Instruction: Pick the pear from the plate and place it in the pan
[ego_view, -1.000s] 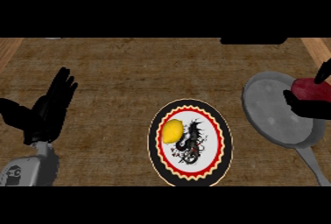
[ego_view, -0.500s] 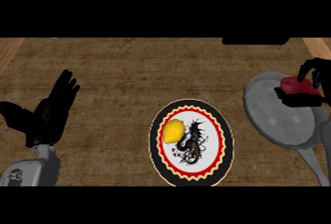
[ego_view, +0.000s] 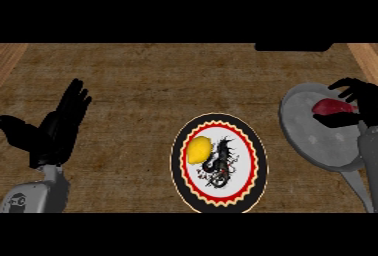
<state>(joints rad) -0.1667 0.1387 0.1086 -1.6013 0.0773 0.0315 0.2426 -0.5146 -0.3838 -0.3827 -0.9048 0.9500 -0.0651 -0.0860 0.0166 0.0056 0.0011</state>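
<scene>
A dark red pear (ego_view: 332, 106) is over the grey pan (ego_view: 317, 137) at the right edge, just above or on the pan's floor. My right hand (ego_view: 356, 94) curls round it, fingers above and thumb below, so only part of the fruit shows. The round plate (ego_view: 219, 162) with a red and black rim lies at the middle of the counter and carries a yellow fruit (ego_view: 198, 149) on its left half. My left hand (ego_view: 53, 132) stays open at the left, fingers up, well away from the plate.
The pan's handle (ego_view: 356, 184) runs down toward the lower right. Wooden borders edge the counter at the far left (ego_view: 10, 59) and the far right (ego_view: 365, 56). A dark object (ego_view: 292, 46) sits at the back right.
My right hand has carried the pear a little left and down over the pan. The left hand, the plate and the yellow fruit have stayed put.
</scene>
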